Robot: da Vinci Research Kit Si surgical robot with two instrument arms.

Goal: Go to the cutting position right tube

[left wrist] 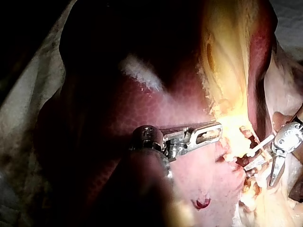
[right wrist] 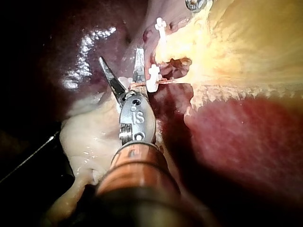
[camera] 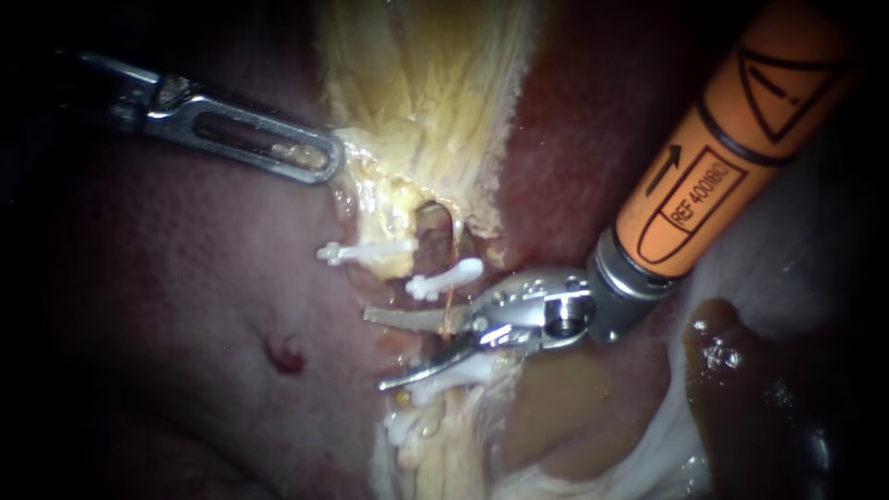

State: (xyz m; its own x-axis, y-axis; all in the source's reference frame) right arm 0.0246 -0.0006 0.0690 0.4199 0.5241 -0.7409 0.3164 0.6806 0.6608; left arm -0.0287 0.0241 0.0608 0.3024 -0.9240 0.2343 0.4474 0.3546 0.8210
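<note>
My right instrument [camera: 375, 350], on an orange shaft, comes in from the upper right, and its two blades stand open. The thin reddish right tube [camera: 451, 301] runs between the blades near their hinge, touching neither that I can see. One white clip [camera: 446, 278] sits on this tube just above the blades, and another [camera: 449, 373] just below. In the right wrist view the open blades [right wrist: 120, 59] straddle the same thin tube [right wrist: 142, 84] beside a clip [right wrist: 153, 78]. My left instrument [camera: 310, 156] is shut on the yellowish gallbladder tissue [camera: 426, 83] and holds it up.
A further white clip [camera: 366, 250] sits on the left tube, and more clips [camera: 407, 426] lie lower down. Dark red liver [camera: 185, 306] fills the left side and carries a small bleeding spot [camera: 285, 355]. Brown fluid [camera: 741, 389] pools at the lower right.
</note>
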